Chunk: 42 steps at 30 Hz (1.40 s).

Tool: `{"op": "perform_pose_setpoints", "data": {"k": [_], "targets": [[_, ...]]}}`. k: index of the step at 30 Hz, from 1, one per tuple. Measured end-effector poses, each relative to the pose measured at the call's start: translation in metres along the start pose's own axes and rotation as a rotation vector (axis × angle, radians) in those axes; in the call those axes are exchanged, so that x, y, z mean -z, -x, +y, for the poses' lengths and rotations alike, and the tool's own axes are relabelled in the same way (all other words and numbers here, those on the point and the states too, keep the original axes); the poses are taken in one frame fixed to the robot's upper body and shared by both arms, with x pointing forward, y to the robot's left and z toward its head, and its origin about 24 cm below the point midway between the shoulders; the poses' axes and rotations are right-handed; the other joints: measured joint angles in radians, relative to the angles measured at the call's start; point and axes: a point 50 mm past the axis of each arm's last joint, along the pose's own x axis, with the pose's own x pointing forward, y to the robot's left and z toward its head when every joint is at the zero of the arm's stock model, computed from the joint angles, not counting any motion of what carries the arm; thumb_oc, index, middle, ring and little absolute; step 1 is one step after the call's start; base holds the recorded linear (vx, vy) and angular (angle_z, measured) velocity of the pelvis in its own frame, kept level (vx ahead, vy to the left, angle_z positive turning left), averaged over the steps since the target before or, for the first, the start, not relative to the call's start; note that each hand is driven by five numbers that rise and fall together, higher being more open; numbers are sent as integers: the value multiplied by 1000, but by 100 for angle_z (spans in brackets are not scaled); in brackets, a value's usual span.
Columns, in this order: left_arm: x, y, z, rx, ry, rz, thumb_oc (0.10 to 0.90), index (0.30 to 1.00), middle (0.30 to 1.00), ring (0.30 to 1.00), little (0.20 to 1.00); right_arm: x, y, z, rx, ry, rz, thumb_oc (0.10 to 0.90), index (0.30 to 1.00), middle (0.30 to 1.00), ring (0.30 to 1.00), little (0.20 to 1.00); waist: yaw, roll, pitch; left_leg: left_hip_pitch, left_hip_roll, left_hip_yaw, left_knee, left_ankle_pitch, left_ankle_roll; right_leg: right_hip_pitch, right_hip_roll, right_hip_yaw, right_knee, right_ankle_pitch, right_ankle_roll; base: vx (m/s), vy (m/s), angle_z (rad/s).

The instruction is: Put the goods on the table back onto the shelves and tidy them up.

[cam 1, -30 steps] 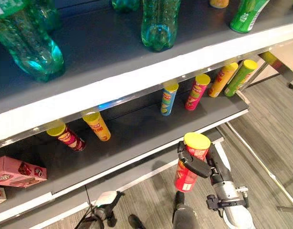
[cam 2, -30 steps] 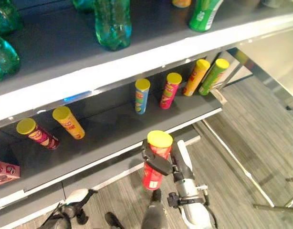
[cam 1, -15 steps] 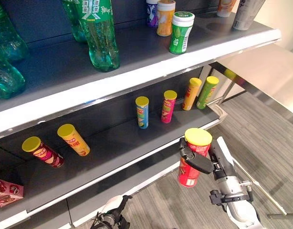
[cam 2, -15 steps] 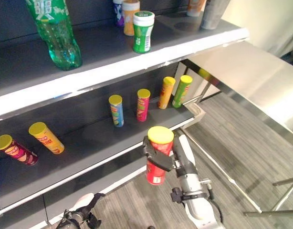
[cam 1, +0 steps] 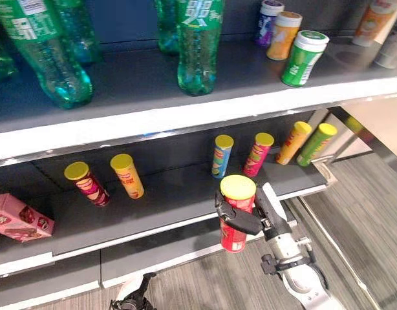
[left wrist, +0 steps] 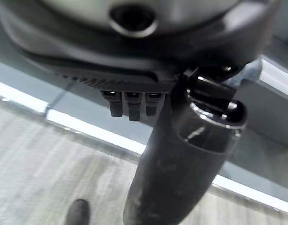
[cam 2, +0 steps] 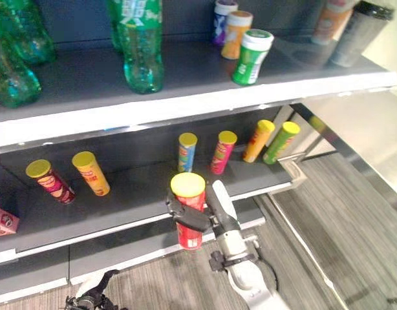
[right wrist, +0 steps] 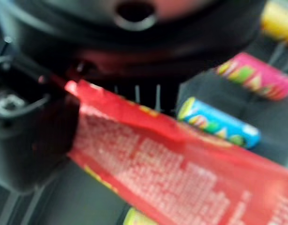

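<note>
— Why are the goods on the shelves (cam 1: 185, 116) standing the way they are?

— The upper shelf carries the big things: green bottles (cam 1: 197, 45) stand upright to the left, and a green canister (cam 1: 303, 58) sits near its front edge toward the right end. The lower shelf (cam 1: 172, 194) carries a spaced row of chip tubes (cam 1: 220, 155) standing on end, lids up, with a pink box (cam 1: 21, 218) lying at its left end. I judge the gaps in that row are where the next tube can go.

— And why do you hold yours like that?

— My right hand (cam 1: 250, 216) has its fingers clamped round the red tube (cam 1: 236, 213), thumb across the side facing me, so it stays upright and can be set down on its base. It hangs just in front of the lower shelf's front edge, above the floor and not yet on the shelf.

— What does the tube look like?

— A tall red cylinder with a yellow lid and fine print down its side.

— Your left hand?

— Its fingers (left wrist: 130, 104) are spread wide and hold nothing.
</note>
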Motion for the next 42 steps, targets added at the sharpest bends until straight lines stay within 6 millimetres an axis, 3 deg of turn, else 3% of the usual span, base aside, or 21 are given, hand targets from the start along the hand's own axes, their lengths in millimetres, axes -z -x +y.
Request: {"op": "perform_pose_setpoints", "data": {"k": [4, 9, 12, 13, 15, 16, 17, 18, 19, 21, 23, 24, 25, 28, 29, 30, 31, 40, 41, 42], "targets": [[-5, -2, 5, -19, -10, -31, 800, 900, 900, 900, 900, 0, -22, 1, 44, 61, -40, 400, 300, 300, 300, 300, 40, 7, 38, -9, -2, -12, 0, 1, 2, -3, -1, -3, 0, 0, -1, 22, -18, 6], [-17, -4, 9, -32, -41, -98, 800, 900, 900, 900, 900, 5, -47, 18, 73, 56, -38, 400, 300, 300, 300, 300, 54, 25, 65, -41, -4, -53, 0, 7, 10, -8, 3, -28, 1, -1, -1, -16, -1, 26], [-29, -8, 13, -48, -45, -148, 800, 900, 900, 900, 900, 14, -59, 24, 100, 97, -8, 400, 300, 300, 300, 300, 98, 47, 88, -68, -2, -63, 0, 11, 15, -29, 4, -30, 11, -1, -1, -46, -2, 18], [-31, -9, 14, -52, -43, -154, 800, 900, 900, 900, 900, 15, -62, 25, 107, 109, -4, 400, 300, 300, 300, 300, 99, 57, 97, -76, 1, -71, 0, 16, 22, -40, 6, -32, 31, -1, -1, -62, 0, 34], [-41, -12, 15, -66, -50, -189, 800, 900, 900, 900, 900, 20, -72, 23, 151, 144, 10, 400, 300, 300, 300, 300, 106, 110, 130, -92, 39, -92, 1, 42, 62, -113, 4, -28, 177, -21, 9, -64, 1, 26], [-45, -13, 17, -69, -60, -206, 800, 900, 900, 900, 900, 21, -74, 21, 171, 160, 8, 400, 300, 300, 300, 300, 121, 129, 139, -98, 55, -109, 1, 43, 63, -133, 14, -24, 156, -69, 16, -27, 3, 6], [-46, -14, 21, -82, -64, -219, 800, 900, 900, 900, 900, 19, -77, 20, 191, 178, -2, 400, 300, 300, 300, 300, 137, 122, 138, -115, 49, -110, 2, 46, 63, -134, 19, -23, 20, -43, 13, -51, 6, 29], [-48, -16, 33, -123, -72, -236, 800, 900, 900, 900, 900, 12, -85, 18, 230, 193, -40, 400, 300, 300, 300, 300, 145, 86, 149, -146, 13, -134, 1, 45, 61, -161, -11, -48, -8, 28, -21, -61, 8, 46], [-50, -17, 35, -131, -63, -239, 800, 900, 900, 900, 900, 10, -87, 15, 246, 207, -47, 400, 300, 300, 300, 300, 148, 97, 157, -158, 18, -148, 1, 49, 57, -166, -8, -60, -6, 27, -25, -78, 12, 46], [-47, -15, 35, -133, -65, -242, 800, 900, 900, 900, 900, 9, -88, 13, 290, 217, -47, 400, 300, 300, 300, 300, 160, 105, 163, -191, 36, -166, 41, 55, 49, -167, 8, -76, -6, 31, -31, -37, 8, 35], [-47, -15, 40, -163, -66, -252, 800, 900, 900, 900, 900, 8, -91, 9, 355, 207, -47, 400, 300, 300, 300, 300, 161, 78, 179, -303, 32, -171, 185, -11, 66, -164, -9, -76, -5, 39, -49, -29, 17, 53], [-48, -15, 38, -164, -66, -261, 800, 900, 900, 900, 900, 7, -93, 6, 380, 208, -48, 400, 300, 300, 300, 300, 163, 87, 178, -296, 3, -176, 92, 11, 64, -164, -10, -79, -5, 39, -49, -35, 22, 24], [-51, -13, 35, -157, -70, -280, 800, 900, 900, 900, 900, 6, -98, 2, 409, 216, -58, 400, 300, 300, 300, 300, 169, 119, 179, -274, -5, -179, 6, 135, 102, -162, 9, -78, -4, 39, -48, -33, 23, 5], [-68, -18, 41, -165, -102, -341, 800, 900, 900, 900, 900, 2, -106, -16, 501, 226, -70, 400, 300, 300, 300, 300, 191, 162, 203, -274, 15, -182, -1, 120, 110, -229, -2, -82, 87, -30, -26, -22, 16, -3], [-75, -21, 46, -177, -108, -365, 800, 900, 900, 900, 900, -1, -110, -21, 534, 222, -76, 400, 300, 300, 300, 300, 198, 169, 207, -284, 13, -199, -1, 120, 110, -231, -1, -81, -11, -15, -29, -10, 25, 14], [-84, -23, 53, -198, -109, -393, 800, 900, 900, 900, 900, -5, -116, -25, 569, 218, -89, 400, 300, 300, 300, 300, 198, 170, 208, -301, -9, -212, -1, 120, 109, -257, -31, -88, -15, 91, -31, -1, 26, 55], [-92, -24, 60, -226, -97, -419, 800, 900, 900, 900, 900, -6, -117, -28, 594, 217, -95, 400, 300, 300, 300, 300, 197, 180, 209, -312, -17, -224, -1, 120, 107, -250, -38, -105, -8, 68, -19, 2, 31, 49], [-100, -17, 59, -256, -61, -485, 800, 900, 900, 900, 900, -11, -113, -21, 594, 205, -122, 400, 300, 300, 300, 300, 202, 190, 212, -305, -29, -228, -1, 128, 96, -225, -49, -140, 0, 68, -19, 8, 46, 14], [-101, -17, 59, -256, -60, -487, 800, 900, 900, 900, 900, -12, -112, -18, 584, 210, -127, 400, 300, 300, 300, 300, 204, 197, 215, -298, -24, -228, -1, 129, 97, -235, -53, -139, 39, 57, -19, -19, 57, 0], [-104, -17, 58, -252, -61, -497, 800, 900, 900, 900, 900, -11, -112, -19, 574, 233, -136, 400, 300, 300, 300, 300, 204, 232, 231, -273, 3, -245, -1, 127, 100, -282, -67, -139, 175, -4, -7, -31, 79, -6]]}}
